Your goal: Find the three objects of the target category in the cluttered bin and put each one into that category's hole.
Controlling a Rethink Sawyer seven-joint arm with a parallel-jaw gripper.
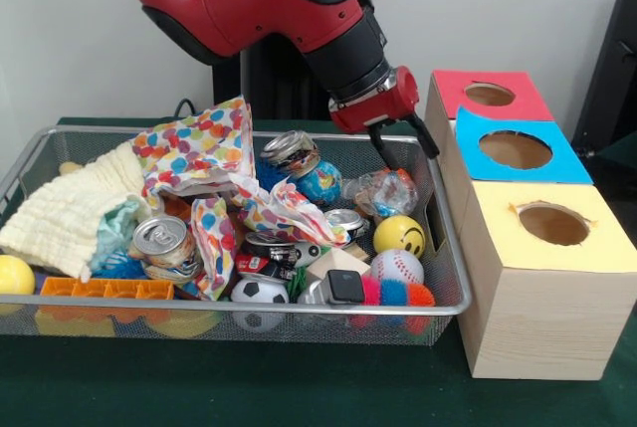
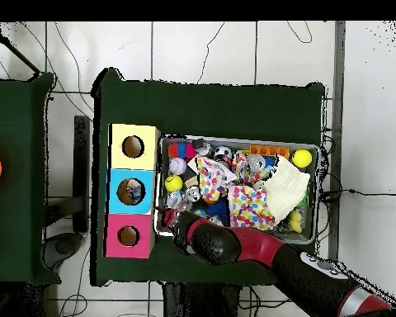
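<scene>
This looks like a robot lab, not a home. A big red and black robot arm (image 1: 299, 19) reaches over a table with a dark green cloth (image 1: 249, 387). A wire bin (image 1: 438, 248) full of toys and cans sits on it. Just right of the bin stand three wooden boxes (image 1: 537, 288) with round holes. Cables (image 2: 234, 41) lie on the pale tiled floor (image 2: 201, 49), and the wall (image 1: 70, 39) is bare.

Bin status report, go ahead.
Hand open, down in the bin's corner nearest the boxes, over a crumpled clear wrapper. Nothing held. Cans, balls, paper crowd around it.
</scene>
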